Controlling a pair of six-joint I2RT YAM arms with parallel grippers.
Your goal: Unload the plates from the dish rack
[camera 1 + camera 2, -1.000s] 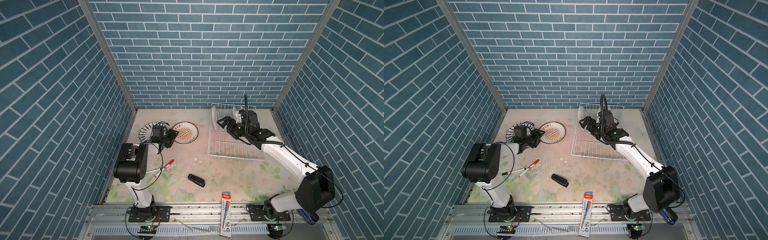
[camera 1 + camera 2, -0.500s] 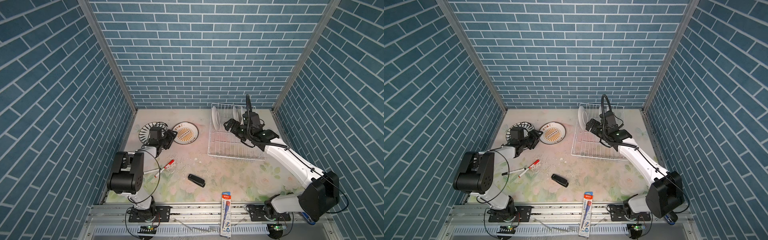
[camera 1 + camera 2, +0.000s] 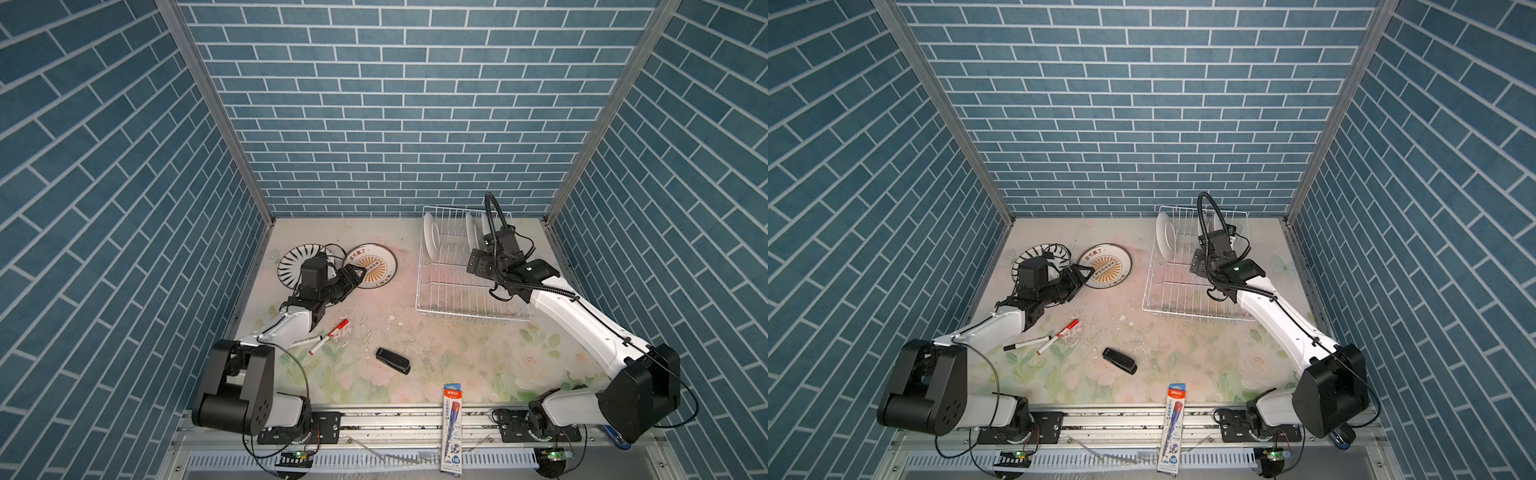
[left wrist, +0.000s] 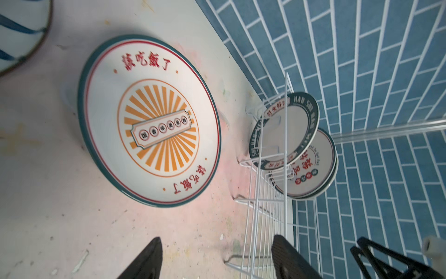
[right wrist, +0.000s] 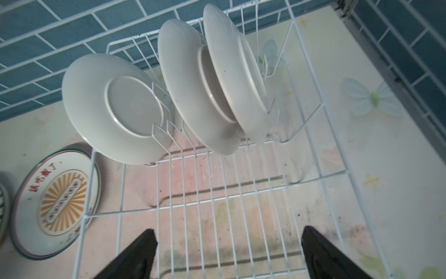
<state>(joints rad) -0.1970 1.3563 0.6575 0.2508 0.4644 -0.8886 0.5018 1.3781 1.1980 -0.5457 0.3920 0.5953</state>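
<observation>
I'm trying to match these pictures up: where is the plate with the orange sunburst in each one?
In a top view: orange sunburst plate, flat on the table, left of the dish rack.
In a top view: the same spot.
Left wrist view: large and close, rack beyond it.
Right wrist view: on the table outside the rack's wall.
Shared landmark: the white wire dish rack.
</observation>
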